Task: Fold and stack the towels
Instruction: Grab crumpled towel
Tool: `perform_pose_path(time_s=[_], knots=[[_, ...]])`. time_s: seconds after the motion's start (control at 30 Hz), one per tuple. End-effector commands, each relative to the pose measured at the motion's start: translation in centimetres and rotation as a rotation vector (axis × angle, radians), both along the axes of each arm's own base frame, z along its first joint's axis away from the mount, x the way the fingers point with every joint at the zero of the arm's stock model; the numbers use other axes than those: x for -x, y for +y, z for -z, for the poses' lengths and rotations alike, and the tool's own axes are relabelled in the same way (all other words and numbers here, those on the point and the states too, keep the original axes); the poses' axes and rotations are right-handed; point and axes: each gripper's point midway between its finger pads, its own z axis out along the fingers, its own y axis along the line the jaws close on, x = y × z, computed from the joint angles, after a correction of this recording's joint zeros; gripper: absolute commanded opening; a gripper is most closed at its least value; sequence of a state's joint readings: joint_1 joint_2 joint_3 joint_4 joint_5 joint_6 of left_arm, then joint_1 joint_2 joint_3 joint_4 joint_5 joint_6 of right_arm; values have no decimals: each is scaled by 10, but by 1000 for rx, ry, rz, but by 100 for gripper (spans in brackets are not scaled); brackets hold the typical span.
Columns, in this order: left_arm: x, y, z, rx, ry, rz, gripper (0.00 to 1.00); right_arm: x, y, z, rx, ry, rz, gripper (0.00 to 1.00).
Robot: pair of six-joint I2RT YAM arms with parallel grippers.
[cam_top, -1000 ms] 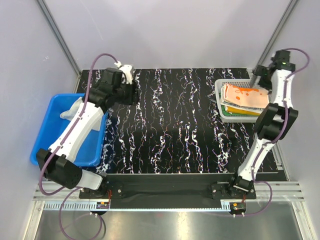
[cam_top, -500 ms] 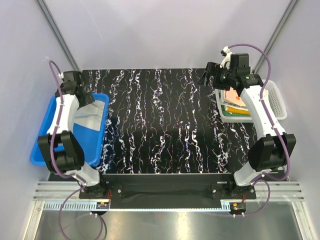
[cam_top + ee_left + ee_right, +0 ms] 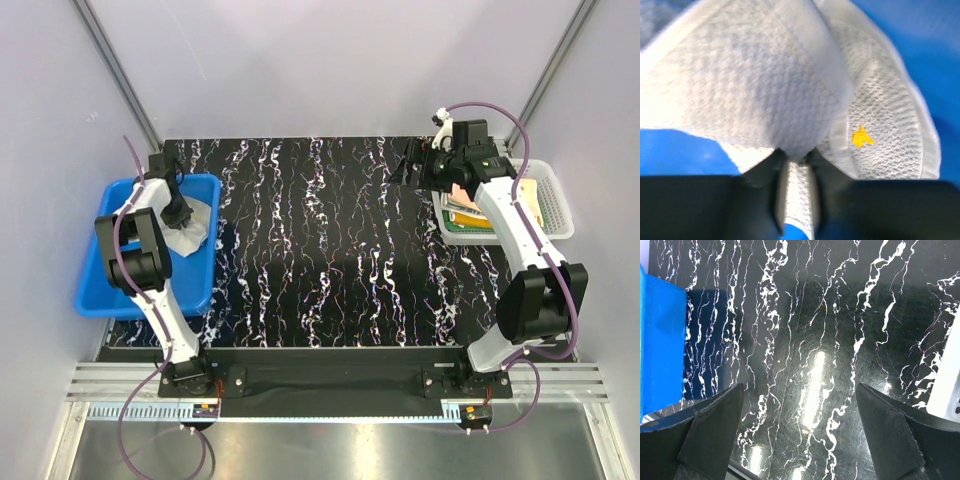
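The blue plastic bin [image 3: 100,292] sits at the left edge of the black marbled table [image 3: 330,240]. It holds one thing: a whitish towel [image 3: 196,234], crumpled against the bin's right-hand wall. The left arm reaches over the rim and down into the bin, its left gripper [image 3: 178,214] right on the cloth.

From the left wrist camera the grip is plain. The left gripper [image 3: 796,162] has its fingers [image 3: 767,200] drawn close together, with a narrow ridge of the towel [image 3: 765,85] pinched between them. The cloth is waffle-woven and bunches up in soft folds ahead of the jaws. A small yellow-orange mark [image 3: 861,136] shows on one flap (too small to tell what it depicts). Blue bin floor [image 3: 685,150] shows on either side.

The white mesh basket [image 3: 562,205] stands at the table's far right. It holds a flat pile of folded towels [image 3: 528,195] — orange-toned ones on top, a green one [image 3: 470,224] at the bottom — partly hidden by the right arm crossing above.

The right gripper [image 3: 412,168] hangs just left of the basket, over bare table. In its own wrist view the right gripper [image 3: 799,387] is spread wide and holds nothing — only marbled tabletop [image 3: 815,315] between the fingers. A corner of the bin [image 3: 660,345] shows at the left edge and the basket [image 3: 947,390] at the right.
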State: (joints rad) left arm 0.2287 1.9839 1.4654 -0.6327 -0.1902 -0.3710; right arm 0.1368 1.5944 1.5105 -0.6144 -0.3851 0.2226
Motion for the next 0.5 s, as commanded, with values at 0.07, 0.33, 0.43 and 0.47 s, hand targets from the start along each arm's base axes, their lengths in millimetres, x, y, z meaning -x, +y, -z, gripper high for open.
perform_pose_path(time_s=[0.07,0.33,0.43,0.47], knots=[[5,19,-79,-129,-145,-29,9,-1,1,-31,15,-91,-7,100],[16,-58,-250,-140,-572,207,0,9,20,-75,-155,-132,-13,100],[22,-141,-319,-39,-764,454,0,10,12,-84,-132,-137,26,100],[27,-164,-333,-6,-803,521,0,13,11,-87,-122,-130,26,100]])
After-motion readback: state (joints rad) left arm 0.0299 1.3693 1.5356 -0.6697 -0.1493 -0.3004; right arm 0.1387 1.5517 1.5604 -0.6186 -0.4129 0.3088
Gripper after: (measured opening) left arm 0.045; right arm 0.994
